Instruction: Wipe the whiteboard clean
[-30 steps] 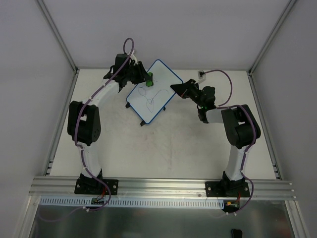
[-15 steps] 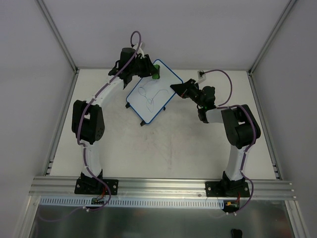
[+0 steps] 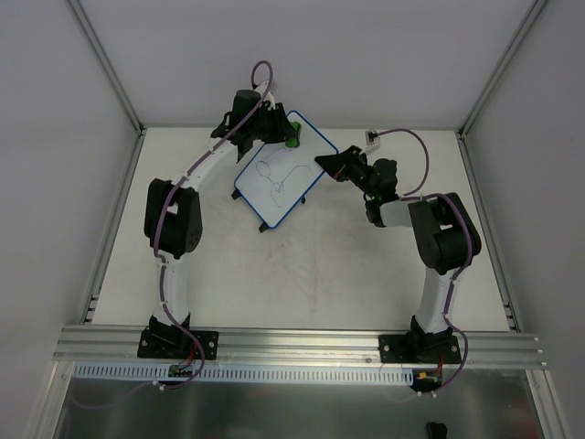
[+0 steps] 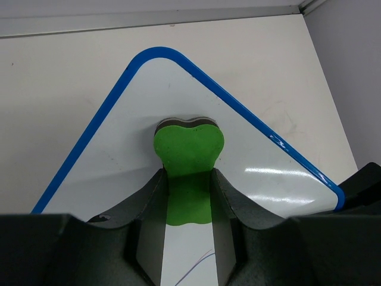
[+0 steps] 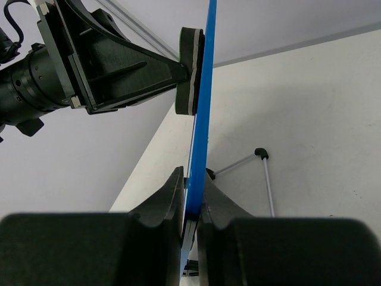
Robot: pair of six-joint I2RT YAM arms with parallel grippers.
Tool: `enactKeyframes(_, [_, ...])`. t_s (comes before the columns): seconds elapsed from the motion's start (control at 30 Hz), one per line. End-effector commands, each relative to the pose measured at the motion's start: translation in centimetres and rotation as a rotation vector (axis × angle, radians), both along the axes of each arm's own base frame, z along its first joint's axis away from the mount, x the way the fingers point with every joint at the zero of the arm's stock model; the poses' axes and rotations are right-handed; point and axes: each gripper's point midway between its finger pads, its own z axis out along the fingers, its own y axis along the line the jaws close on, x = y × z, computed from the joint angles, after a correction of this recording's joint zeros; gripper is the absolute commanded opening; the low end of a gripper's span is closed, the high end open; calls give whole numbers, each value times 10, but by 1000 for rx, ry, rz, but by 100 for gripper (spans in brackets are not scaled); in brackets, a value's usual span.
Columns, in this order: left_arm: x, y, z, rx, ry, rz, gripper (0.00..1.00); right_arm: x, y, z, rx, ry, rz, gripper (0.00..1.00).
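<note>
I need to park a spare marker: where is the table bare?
Bare: the wide near table between the left arm and right arm, nearer than the board. Crowded: the far middle, where both arms hold board and eraser.

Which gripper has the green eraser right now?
The left gripper pinches the green eraser against the whiteboard near its far corner; the right gripper only clamps the board's blue rim.
</note>
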Motion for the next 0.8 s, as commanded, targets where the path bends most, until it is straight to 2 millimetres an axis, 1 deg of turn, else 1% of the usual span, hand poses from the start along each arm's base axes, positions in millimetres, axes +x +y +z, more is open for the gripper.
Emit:
enactKeyframes(0.0, [-4, -5, -5, 56, -24, -4, 0, -9, 14, 24, -19, -119, 65, 0])
enactKeyframes(0.03, [-3, -1, -8, 74, -23, 21, 0, -9, 14, 25, -18, -122, 65, 0])
enactKeyframes(0.07, [-7, 3, -14, 88, -10, 35, 0, -9, 13, 24, -19, -119, 65, 0])
enactKeyframes(0.13, [-8, 11, -19, 112, -8, 65, 0, -9, 13, 24, -19, -119, 65, 0])
enactKeyframes(0.27, [-19, 27, -30, 160, 11, 104, 0, -10, 13, 24, -21, -122, 66, 0])
enactKeyframes(0.33, [-25, 30, -34, 169, 18, 93, 0, -10, 13, 24, -21, -121, 63, 0])
enactKeyframes(0.37, [-32, 33, -40, 177, 34, 91, 0, -9, 12, 24, -21, -121, 61, 0])
enactKeyframes(0.43, [-36, 44, -47, 178, 63, 124, 0, -9, 13, 25, -21, -123, 64, 0])
enactKeyframes(0.47, [-43, 51, -57, 180, 93, 133, 0, -10, 13, 25, -20, -124, 66, 0])
enactKeyframes(0.5, [-46, 54, -61, 157, 125, 142, 0, -10, 13, 24, -21, -123, 66, 0])
enactKeyframes(0.53, [-44, 66, -66, 146, 149, 168, 0, -10, 13, 25, -20, -124, 66, 0])
enactKeyframes(0.57, [-48, 74, -76, 143, 180, 184, 0, -10, 13, 25, -20, -125, 66, 0])
enactKeyframes(0.67, [-47, 87, -82, 124, 209, 207, 0, -11, 13, 24, -21, -123, 67, 0])
enactKeyframes(0.77, [-43, 92, -81, 110, 217, 226, 0, -12, 13, 25, -24, -129, 67, 0])
